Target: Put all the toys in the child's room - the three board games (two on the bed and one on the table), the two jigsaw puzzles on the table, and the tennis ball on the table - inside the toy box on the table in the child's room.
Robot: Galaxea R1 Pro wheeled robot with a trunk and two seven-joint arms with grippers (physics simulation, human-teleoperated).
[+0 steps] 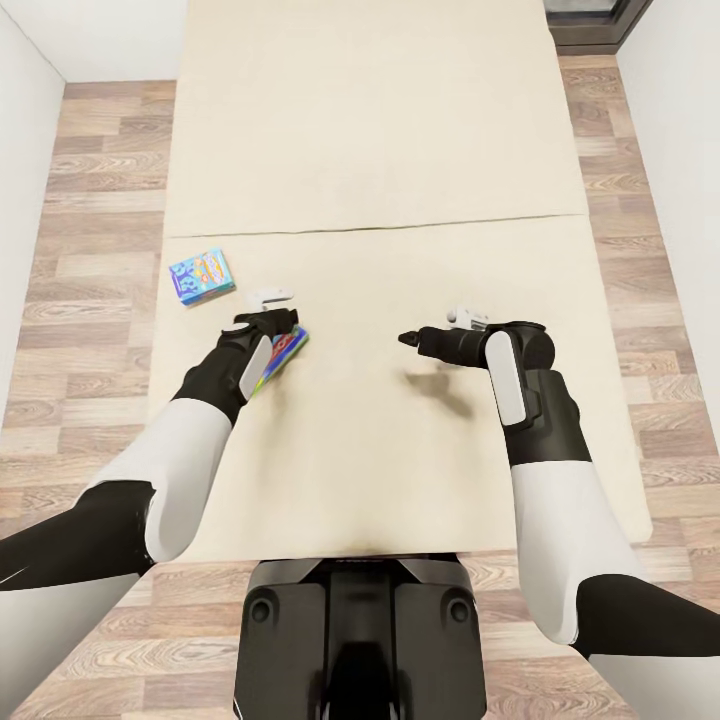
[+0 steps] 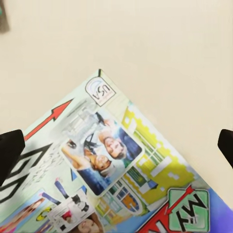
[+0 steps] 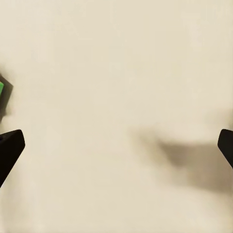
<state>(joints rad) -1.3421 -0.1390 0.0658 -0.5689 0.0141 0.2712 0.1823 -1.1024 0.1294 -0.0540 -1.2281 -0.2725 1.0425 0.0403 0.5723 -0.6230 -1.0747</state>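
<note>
On bed (image 1: 400, 150), colourful board game (image 2: 111, 184) under left jaws, apart; right jaws apart too.

The board game (image 2: 111, 184) lid carries a small white badge reading "USA"; its other lettering is cropped or too blurred to read.

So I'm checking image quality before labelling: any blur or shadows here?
Head view: sharp, with a soft shadow on the bed under the right gripper. Left wrist view: the board game print is soft and blurry. Right wrist view: a blurred shadow on plain bed.
</note>
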